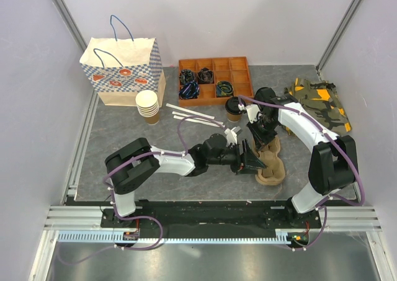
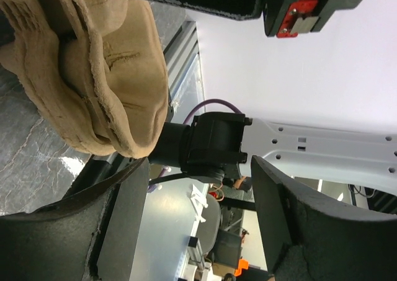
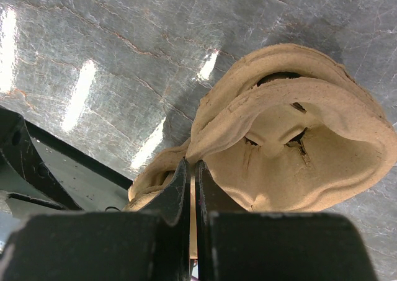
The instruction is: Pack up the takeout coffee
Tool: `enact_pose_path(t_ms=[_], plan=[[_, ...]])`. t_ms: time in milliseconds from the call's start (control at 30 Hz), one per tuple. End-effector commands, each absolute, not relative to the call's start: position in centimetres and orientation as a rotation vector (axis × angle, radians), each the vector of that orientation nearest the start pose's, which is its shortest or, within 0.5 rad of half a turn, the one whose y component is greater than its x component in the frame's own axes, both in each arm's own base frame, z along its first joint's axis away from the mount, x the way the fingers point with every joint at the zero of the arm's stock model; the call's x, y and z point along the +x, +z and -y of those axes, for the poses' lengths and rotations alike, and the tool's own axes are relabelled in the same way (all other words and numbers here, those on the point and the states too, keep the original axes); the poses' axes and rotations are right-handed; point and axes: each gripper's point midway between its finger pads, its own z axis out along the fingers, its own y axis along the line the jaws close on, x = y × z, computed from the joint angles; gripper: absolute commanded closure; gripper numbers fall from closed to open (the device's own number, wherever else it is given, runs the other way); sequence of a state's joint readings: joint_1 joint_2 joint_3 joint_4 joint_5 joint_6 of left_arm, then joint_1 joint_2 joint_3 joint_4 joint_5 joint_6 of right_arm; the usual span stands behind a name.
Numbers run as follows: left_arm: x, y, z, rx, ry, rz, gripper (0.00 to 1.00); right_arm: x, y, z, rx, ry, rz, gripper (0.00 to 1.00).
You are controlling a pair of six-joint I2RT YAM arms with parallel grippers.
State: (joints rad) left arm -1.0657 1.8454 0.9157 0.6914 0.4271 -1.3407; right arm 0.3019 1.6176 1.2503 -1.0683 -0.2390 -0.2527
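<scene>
- Between the right jaws sits a thin wall of the pulp cup carrier (image 3: pixel 298 126). They're clamped on its rim, pads nearly meeting with just that sheet of fibre between them.
- Just beside that, the left jaws are spread wide with nothing in them, aimed at the carrier's side. As far as I can tell from the left wrist view, neither pad touches it.
- The carrier itself is held up off the grey tabletop (image 1: pixel 118 123), between the two arms, and looks a bit crumpled.
- The takeout coffee (image 1: pixel 234 108) stands upright further back with its black lid on, just in front of the orange divider tray (image 1: pixel 215 77) and close to the right arm. Nothing holds it, and it's not in the carrier yet.
- My guess on handling: a paper cup is light but the wall squashes easily, and the lid could pop if pinched high. I'd grip around the body below the lid rim — gently — and keep it upright.
- Further out: a stack of lidless cups (image 1: pixel 147 105) and a paper bag (image 1: pixel 121 70) at back left, and a camo cloth (image 1: pixel 319 101) at back right.
</scene>
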Motion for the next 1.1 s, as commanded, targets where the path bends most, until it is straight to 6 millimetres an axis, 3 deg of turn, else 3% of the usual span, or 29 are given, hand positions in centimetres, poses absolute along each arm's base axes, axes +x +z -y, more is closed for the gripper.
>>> enact_pose_path(t_ms=[0,333,767,1067], plan=[[14.6,15.9,49.7,0.028,-1.925,-2.309,0.26,25.8,9.5,-12.0,-0.834,0.397,-2.843,1.00],[14.1,14.3,49.9,-0.005,-1.901,-2.374,0.25,25.6,9.5,-12.1,-0.837,0.406,-2.843,1.00],[13.8,13.9,50.5,-0.023,-1.907,-2.397,0.25,25.7,9.4,-12.1,-0.837,0.406,-2.843,1.00],[14.2,14.9,50.7,-0.040,-1.948,-2.358,0.26,25.4,9.3,-11.9,-0.841,0.401,-2.844,1.00]])
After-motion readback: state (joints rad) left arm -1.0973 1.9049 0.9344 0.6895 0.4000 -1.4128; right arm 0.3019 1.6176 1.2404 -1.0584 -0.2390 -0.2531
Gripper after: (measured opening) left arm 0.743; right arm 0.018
